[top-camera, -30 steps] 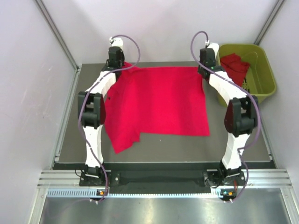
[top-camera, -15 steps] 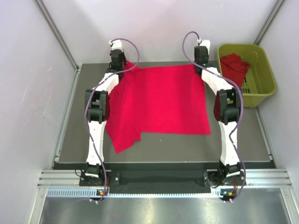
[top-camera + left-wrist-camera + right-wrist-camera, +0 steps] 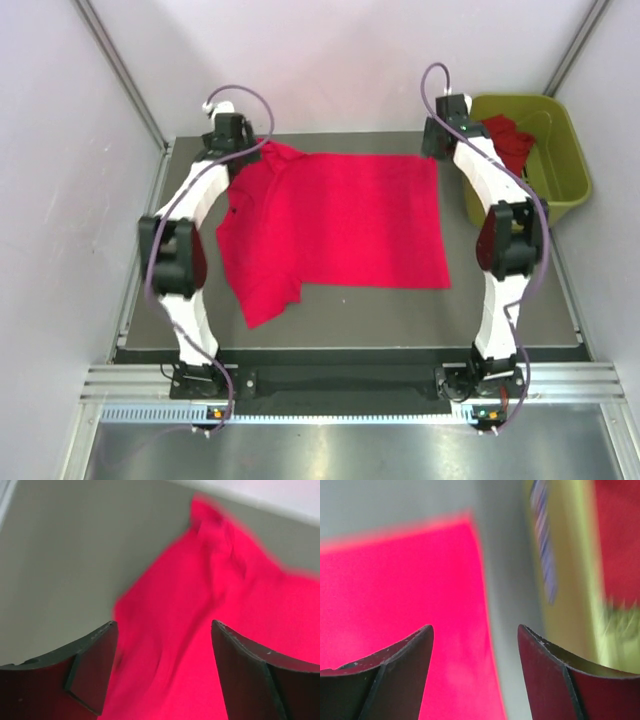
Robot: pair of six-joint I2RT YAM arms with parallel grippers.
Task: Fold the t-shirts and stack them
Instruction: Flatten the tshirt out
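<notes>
Left gripper: jaws wide apart, holding nothing; a second ago it was pinched on the shirt's far left corner.
Right gripper: jaws also spread and holding nothing; it was clamped on the far right corner before.
Flat shirt: the plain bright red short-sleeved t-shirt lies spread on the table and has been let go at both far corners.
Far edge: now sits slightly nearer the arm bases than a second ago. The far left corner is rumpled where it used to be pulled taut.
Near edge: unchanged, with the sleeve flap still at near left.
Left arm: has swung out to the left. The wrist view looks down over the bunched corner and bare table beside it.
Right arm: has shifted right. Its gripper is above the strip of table between the shirt's right edge and the basket.
Second shirt: a crumpled red t-shirt in the basket, unmoved.
Basket: yellow-green plastic tub at far right, standing on the table.
Table: dark grey flat top.
</notes>
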